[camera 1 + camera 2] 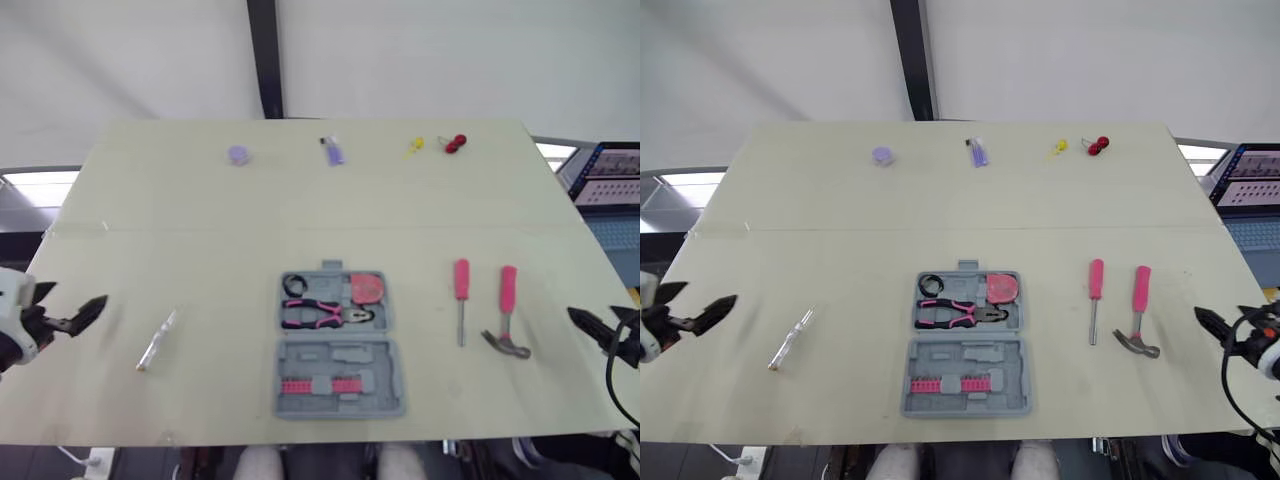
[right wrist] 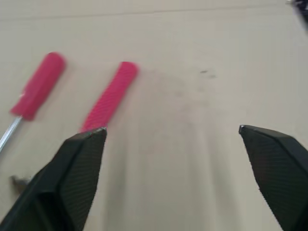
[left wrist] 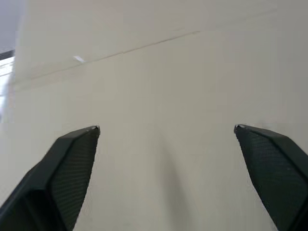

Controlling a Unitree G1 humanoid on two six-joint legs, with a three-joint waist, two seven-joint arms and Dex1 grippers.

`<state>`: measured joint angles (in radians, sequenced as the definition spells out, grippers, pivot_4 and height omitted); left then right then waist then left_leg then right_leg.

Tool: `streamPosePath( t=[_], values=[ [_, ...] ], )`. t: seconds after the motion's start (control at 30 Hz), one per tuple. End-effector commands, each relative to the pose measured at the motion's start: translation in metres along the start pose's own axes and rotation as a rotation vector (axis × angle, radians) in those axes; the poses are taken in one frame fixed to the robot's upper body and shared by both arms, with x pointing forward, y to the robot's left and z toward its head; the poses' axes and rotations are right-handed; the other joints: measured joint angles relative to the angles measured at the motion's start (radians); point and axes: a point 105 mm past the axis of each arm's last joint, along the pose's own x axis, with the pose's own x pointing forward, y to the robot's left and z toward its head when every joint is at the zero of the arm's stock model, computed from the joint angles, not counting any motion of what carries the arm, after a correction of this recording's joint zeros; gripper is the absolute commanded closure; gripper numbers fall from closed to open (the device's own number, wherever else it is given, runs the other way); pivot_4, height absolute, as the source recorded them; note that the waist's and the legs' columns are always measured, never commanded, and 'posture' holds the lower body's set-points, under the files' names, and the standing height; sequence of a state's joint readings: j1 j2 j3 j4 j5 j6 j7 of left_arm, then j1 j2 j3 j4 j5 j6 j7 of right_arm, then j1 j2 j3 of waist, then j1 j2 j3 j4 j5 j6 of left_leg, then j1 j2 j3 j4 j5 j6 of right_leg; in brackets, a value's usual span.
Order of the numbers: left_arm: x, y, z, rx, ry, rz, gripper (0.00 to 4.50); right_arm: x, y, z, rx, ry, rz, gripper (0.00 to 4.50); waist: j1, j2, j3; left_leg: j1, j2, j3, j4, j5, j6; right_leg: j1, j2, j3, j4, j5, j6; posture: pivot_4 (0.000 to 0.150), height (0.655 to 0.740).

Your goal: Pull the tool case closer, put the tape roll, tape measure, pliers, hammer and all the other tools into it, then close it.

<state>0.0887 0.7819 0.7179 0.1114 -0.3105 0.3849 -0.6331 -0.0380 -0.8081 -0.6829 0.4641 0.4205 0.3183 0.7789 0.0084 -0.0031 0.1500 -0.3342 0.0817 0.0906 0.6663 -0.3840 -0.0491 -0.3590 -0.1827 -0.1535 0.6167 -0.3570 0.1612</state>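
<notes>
The grey tool case (image 1: 338,400) lies open near the table's front edge, in the middle. Its upper half holds the pink-handled pliers (image 1: 320,314), a round pink tape measure (image 1: 366,288) and a small black tape roll (image 1: 294,285). To the right of the case, a pink-handled screwdriver (image 1: 461,295) and the pink-handled hammer (image 1: 508,315) rest on the table. A clear-handled tool (image 1: 157,340) lies left of the case. My left gripper (image 1: 75,300) hovers open at the table's left edge. At the right edge my right gripper (image 2: 172,127) is open, just right of the hammer (image 2: 109,98).
The pale table (image 1: 200,230) carries small items along its far side: a purple piece (image 1: 238,154), a purple tool (image 1: 333,151), a yellow bit (image 1: 413,147) and a red one (image 1: 455,143). A screen (image 1: 610,165) stands beyond the right edge.
</notes>
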Motion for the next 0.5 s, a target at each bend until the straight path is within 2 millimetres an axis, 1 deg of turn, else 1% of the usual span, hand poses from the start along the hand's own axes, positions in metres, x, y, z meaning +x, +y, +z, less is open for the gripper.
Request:
streamPosePath(
  t=[0.03,0.13,0.2,0.3,0.33,0.37,0.4,0.43,0.47,0.5],
  values=[
    [-0.008,0.018,-0.016,-0.041,-0.011,0.121,0.00,-0.005,-0.022,-0.004,-0.014,-0.064,-0.121,0.01,-0.010,0.000,0.000,0.000,0.000,0.000,0.000,0.000,0.000,0.000,0.000,0.000,0.000,0.000,0.000,0.150,0.7400],
    [-0.011,0.029,-0.026,-0.067,-0.022,0.210,0.00,-0.002,-0.024,-0.008,-0.027,-0.072,-0.132,0.01,-0.019,0.000,0.000,0.000,0.000,0.000,-0.001,0.000,0.000,0.000,0.000,0.000,-0.001,0.000,0.000,0.150,0.7400],
    [-0.011,0.030,-0.029,-0.071,-0.027,0.229,0.00,-0.001,-0.023,-0.009,-0.033,-0.075,-0.126,0.01,-0.025,0.000,0.000,0.000,0.000,0.000,-0.001,0.000,0.000,0.000,0.000,0.000,-0.001,0.000,0.000,0.150,0.7400],
    [-0.006,0.014,-0.035,-0.082,-0.026,0.159,0.00,0.004,-0.014,-0.004,-0.033,-0.100,-0.075,0.01,-0.035,0.000,0.000,0.000,0.000,0.000,-0.001,0.000,0.000,0.000,0.000,0.000,0.000,0.000,0.000,0.150,0.7400],
    [-0.005,0.000,-0.029,-0.068,-0.062,0.083,0.00,0.008,-0.002,0.004,-0.038,-0.125,-0.019,0.01,-0.036,0.000,0.000,0.000,0.000,0.000,-0.001,0.000,0.000,0.000,0.000,0.000,0.000,0.000,0.000,0.150,0.7400],
    [-0.005,-0.012,-0.022,-0.040,-0.101,0.011,0.00,0.012,0.014,0.012,-0.051,-0.144,0.053,0.01,-0.038,0.000,0.000,0.000,0.000,0.000,-0.001,0.000,0.000,0.000,0.000,0.000,0.000,0.000,0.000,0.150,0.7400],
    [-0.007,-0.023,-0.018,-0.026,-0.130,-0.049,0.00,0.016,0.035,0.020,-0.076,-0.155,0.137,0.01,-0.039,0.000,0.000,0.000,0.000,0.000,-0.002,0.000,0.000,0.000,0.000,0.000,0.000,0.000,0.000,0.150,0.7400],
    [-0.009,-0.033,-0.016,-0.031,-0.149,-0.105,0.00,0.019,0.056,0.027,-0.103,-0.160,0.222,0.01,-0.041,0.001,0.000,0.000,0.000,0.000,-0.002,0.000,0.000,0.000,0.000,-0.001,0.000,0.000,0.000,0.150,0.7400],
    [-0.010,-0.037,-0.016,-0.039,-0.156,-0.133,0.00,0.020,0.070,0.030,-0.118,-0.159,0.271,0.01,-0.042,0.001,0.000,0.000,0.001,0.000,-0.002,0.000,0.000,-0.001,0.000,-0.001,0.000,0.000,0.000,0.150,0.7400],
    [-0.011,-0.047,-0.019,-0.042,-0.148,-0.188,0.00,0.022,0.101,0.041,-0.135,-0.172,0.380,0.01,-0.042,0.001,0.000,0.000,0.001,0.000,-0.002,0.000,0.000,-0.001,0.000,-0.001,0.000,0.000,0.000,0.150,0.7400]
  ],
)
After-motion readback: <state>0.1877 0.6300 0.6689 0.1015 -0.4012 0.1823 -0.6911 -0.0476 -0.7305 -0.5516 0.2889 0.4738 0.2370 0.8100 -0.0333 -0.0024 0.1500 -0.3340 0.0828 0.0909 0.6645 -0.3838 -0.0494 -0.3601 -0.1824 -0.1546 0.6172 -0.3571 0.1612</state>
